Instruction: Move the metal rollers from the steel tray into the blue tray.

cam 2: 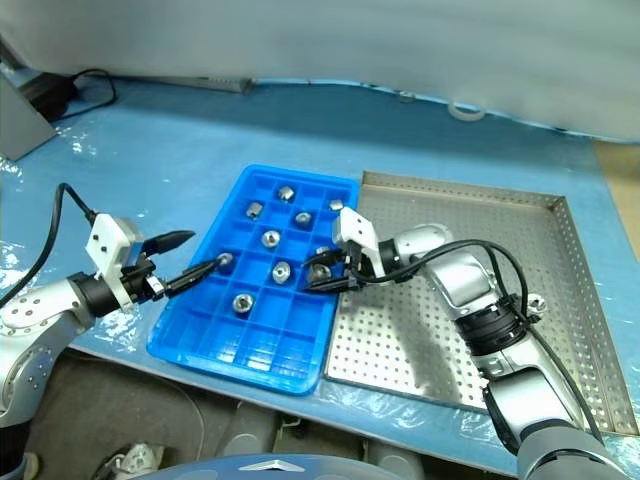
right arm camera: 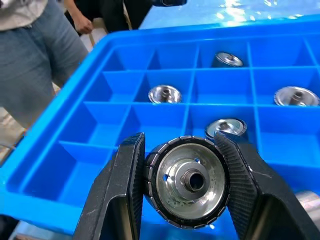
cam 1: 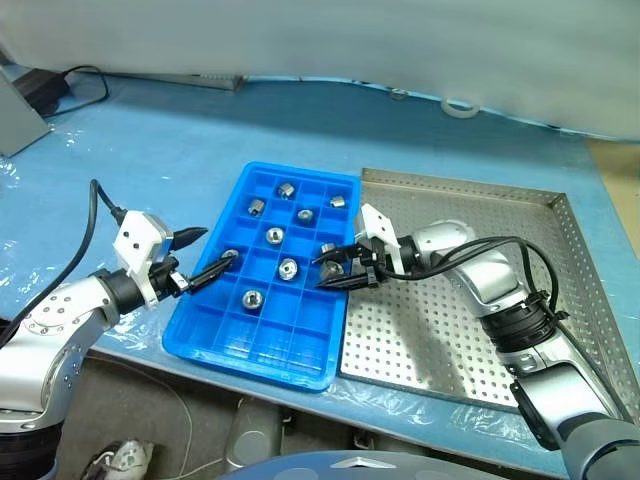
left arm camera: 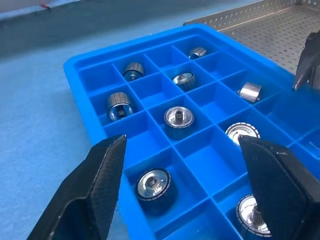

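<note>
The left gripper stood with its fingers wide apart and nothing between them, its tips at the left rim of the blue tray, just above a roller in a compartment there. The right gripper was clamped on one of the metal rollers, held by its ribbed sides with the hub facing the wrist camera, above the right edge of the blue tray, close to where that tray met the steel tray. Nine other rollers lay in separate compartments of the blue tray, one to a cell. The perforated floor of the steel tray showed no rollers where visible. Both trays rested side by side on a blue-covered table. Beyond the tray's far end, in the right wrist view, stood a person in jeans.
</note>
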`<state>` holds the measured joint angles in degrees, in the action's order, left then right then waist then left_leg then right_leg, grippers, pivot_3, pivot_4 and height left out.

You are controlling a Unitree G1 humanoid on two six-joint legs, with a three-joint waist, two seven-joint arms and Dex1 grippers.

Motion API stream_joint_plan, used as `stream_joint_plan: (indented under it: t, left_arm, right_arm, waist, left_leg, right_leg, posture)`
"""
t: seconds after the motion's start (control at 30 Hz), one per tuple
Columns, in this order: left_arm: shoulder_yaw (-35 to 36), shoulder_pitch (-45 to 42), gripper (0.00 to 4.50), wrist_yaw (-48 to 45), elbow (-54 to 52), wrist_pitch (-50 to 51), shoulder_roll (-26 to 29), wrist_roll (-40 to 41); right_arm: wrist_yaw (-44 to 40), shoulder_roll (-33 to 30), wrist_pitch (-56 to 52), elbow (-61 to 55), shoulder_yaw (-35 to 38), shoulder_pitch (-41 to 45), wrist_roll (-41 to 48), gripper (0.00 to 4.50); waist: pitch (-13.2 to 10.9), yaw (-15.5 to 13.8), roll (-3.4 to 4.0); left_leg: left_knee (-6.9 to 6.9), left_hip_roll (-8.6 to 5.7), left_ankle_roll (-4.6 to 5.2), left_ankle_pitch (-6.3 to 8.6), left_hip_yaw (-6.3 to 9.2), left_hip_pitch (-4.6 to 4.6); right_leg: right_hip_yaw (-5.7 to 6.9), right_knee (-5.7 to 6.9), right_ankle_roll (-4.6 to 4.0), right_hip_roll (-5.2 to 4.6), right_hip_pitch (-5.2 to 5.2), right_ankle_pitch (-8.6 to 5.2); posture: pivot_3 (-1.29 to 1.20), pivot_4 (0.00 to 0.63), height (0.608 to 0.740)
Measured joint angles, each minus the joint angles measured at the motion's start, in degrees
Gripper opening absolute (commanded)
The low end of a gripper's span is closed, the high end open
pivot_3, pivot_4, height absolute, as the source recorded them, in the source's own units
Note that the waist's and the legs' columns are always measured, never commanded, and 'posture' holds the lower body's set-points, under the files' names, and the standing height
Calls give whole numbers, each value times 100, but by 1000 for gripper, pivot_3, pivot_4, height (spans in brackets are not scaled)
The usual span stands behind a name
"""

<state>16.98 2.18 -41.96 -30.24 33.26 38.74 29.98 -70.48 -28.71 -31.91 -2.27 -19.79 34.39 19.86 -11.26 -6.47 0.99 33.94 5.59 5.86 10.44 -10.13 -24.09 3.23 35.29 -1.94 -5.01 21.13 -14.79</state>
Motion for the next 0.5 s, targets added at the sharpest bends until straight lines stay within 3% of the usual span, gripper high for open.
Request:
stream_joint_plan:
  t: [0.37,0.5]
  left_arm:
    - [-37,363,3812,186,-469,122,-42,153]
    - [-81,370,3812,226,-484,128,-40,167]
  right_arm:
    - [29,62,-986,-428,5,-380,566,1787]
    - [35,62,-1099,-426,18,-395,677,3150]
  waist:
    - [1,-172,-3]
    - [1,-196,-3]
  left_leg:
    - [-59,0,-45,-29,1,11]
    - [-70,1,-53,-34,1,15]
  right_leg:
    - [0,-9,0,3,13,-1]
    - [0,-9,-5,5,15,-3]
  posture:
    - [293,150,740]
    - [292,150,740]
